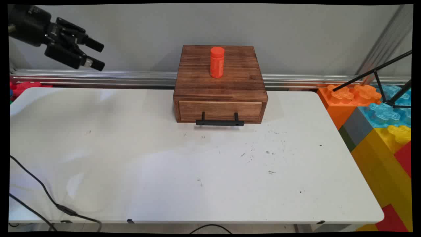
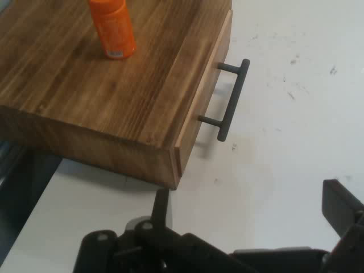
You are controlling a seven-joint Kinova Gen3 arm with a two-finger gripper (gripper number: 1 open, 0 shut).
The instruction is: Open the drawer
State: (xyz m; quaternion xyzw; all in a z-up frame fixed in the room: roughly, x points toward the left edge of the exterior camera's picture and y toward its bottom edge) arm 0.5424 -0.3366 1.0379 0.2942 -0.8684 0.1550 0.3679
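Main view: gripper (image 1: 100, 56) hangs high at upper left, above the table's (image 1: 131, 171) far left corner and in front of the wall, fingers pointing right. The two fingers stand apart w/ a clear gap, nothing between them, so it's open and holding nothing. Nearest thing is the wooden drawer box (image 1: 219, 86), still well apart to its right. Box sits at the table's far edge, about centre. Its drawer front (image 1: 219, 111) looks flush w/ the box, i.e. closed, and the black bar handle (image 1: 219, 122) sticks out toward the near side. An orange bottle (image 1: 217, 62) stands upright on the box top, toward the back. Big toy bricks (image 1: 378, 131) in orange, blue, yellow, red are stacked off the table's right side; black cables (image 1: 39, 194) trail over the near left corner.

Hand view: camera looks down on the box from its left end. Bottle (image 2: 112, 29) upright on top, handle (image 2: 232, 99) sticking out over the white surface, drawer front (image 2: 205, 94) shut against the box. Fingers (image 2: 161, 207) rise from the bottom edge, one left and one far right, wide apart, w/ only bare table between.

Progress: nothing looks handled yet as far as the pics show. Drawer closed, bottle on top untouched, gripper clear of both
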